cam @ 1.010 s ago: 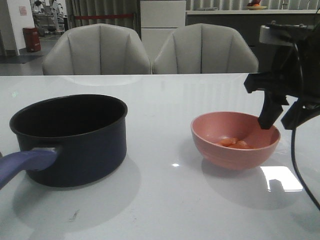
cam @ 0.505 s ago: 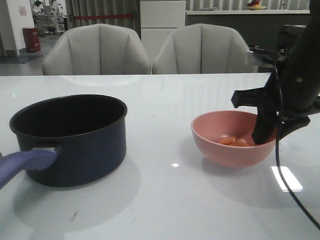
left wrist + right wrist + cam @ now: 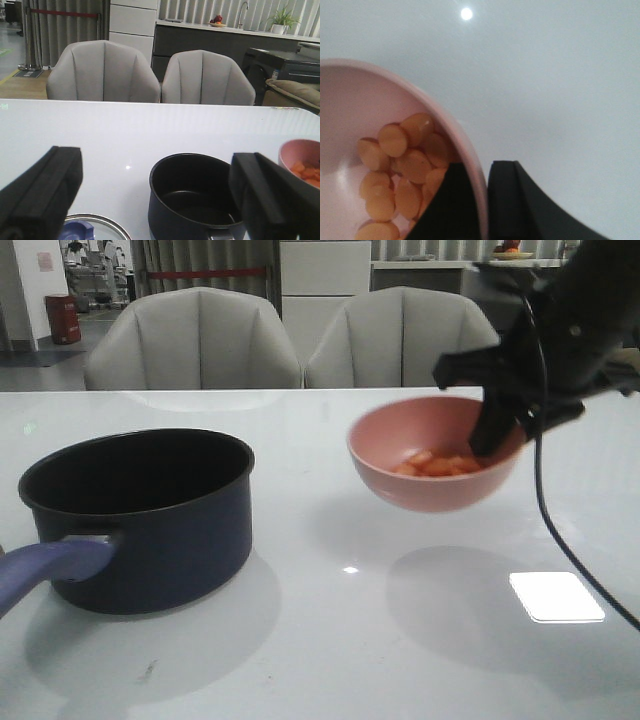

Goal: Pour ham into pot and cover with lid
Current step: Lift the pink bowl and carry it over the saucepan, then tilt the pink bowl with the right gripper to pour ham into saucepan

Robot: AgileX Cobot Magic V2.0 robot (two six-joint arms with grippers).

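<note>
A: Can you read any words on the things?

B: No. The lid (image 3: 97,227) only peeks in at the edge of the left wrist view, just its steel rim and a bit of blue knob. No letters show on it. The pot (image 3: 150,515) has no writing that I can see.

A: What is the right arm doing?

B: It reaches in from the right side and bends down. Its right fingers (image 3: 497,435) pinch the rim of the pink bowl (image 3: 430,480), one finger inside the bowl and one outside. The bowl hangs in the air above the white surface (image 3: 350,640) and tips a little toward the pot.

A: Where is the ham?

B: The ham (image 3: 435,464) lies in the bottom of the bowl, small round orange pieces in a pile. Some of them lie right by the inside finger.

A: And the pot?

B: It stands on the surface to the left of the bowl, apart from it. It is dark inside, and its blue handle (image 3: 50,570) points toward the front.

A: What about the left arm?

B: The left fingers (image 3: 155,200) are spread wide with nothing between them. They hang above the surface, with the pot beyond them and the lid beside the pot.
</note>
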